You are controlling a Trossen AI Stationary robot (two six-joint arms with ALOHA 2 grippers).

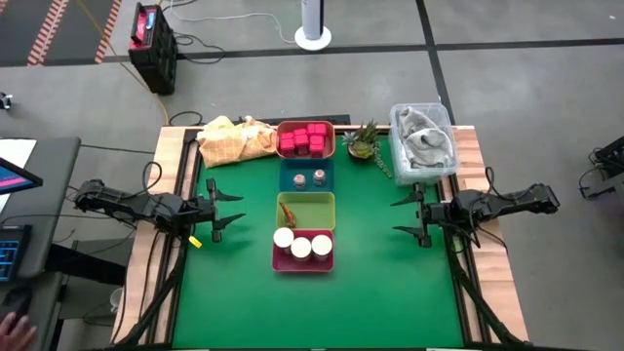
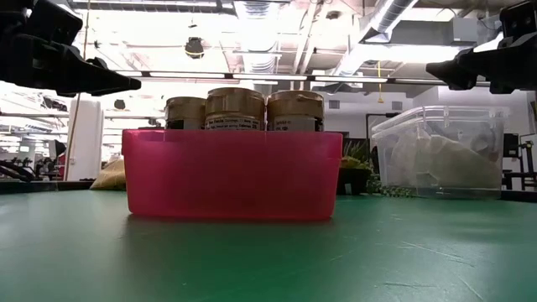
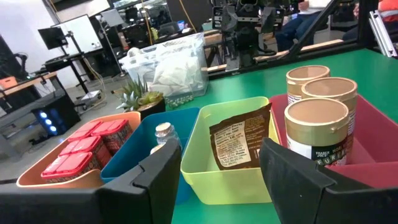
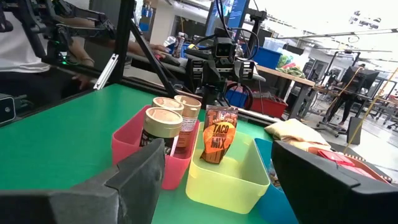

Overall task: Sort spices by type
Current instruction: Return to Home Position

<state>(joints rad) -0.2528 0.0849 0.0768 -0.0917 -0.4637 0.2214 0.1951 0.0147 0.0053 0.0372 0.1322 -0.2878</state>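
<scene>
Left gripper (image 1: 234,210), left of the trays, gapes wide, empty. Magenta boxy packs (image 1: 305,139) fill the orange tray (image 1: 279,148), grey-topped shakers (image 1: 319,176) the blue tray (image 1: 288,181), brown packet (image 1: 287,212) the yellow-green tray (image 1: 323,207), tan-lidded round jars (image 1: 301,245) the pink tray (image 1: 278,261). Right gripper (image 1: 398,216) gapes empty too. Sorting looks finished.

- High view: I am looking straight down from above, taking in the whole green table (image 1: 370,292).
- Low view: I am looking level across the tabletop, sitting close to the pink bin (image 2: 233,174), facing the room behind.
- Left and right wrist views: I am looking inward from opposite sides, low over the table; both are sharing the yellow bin (image 3: 230,180) and tan-lidded jars (image 3: 316,115).
</scene>
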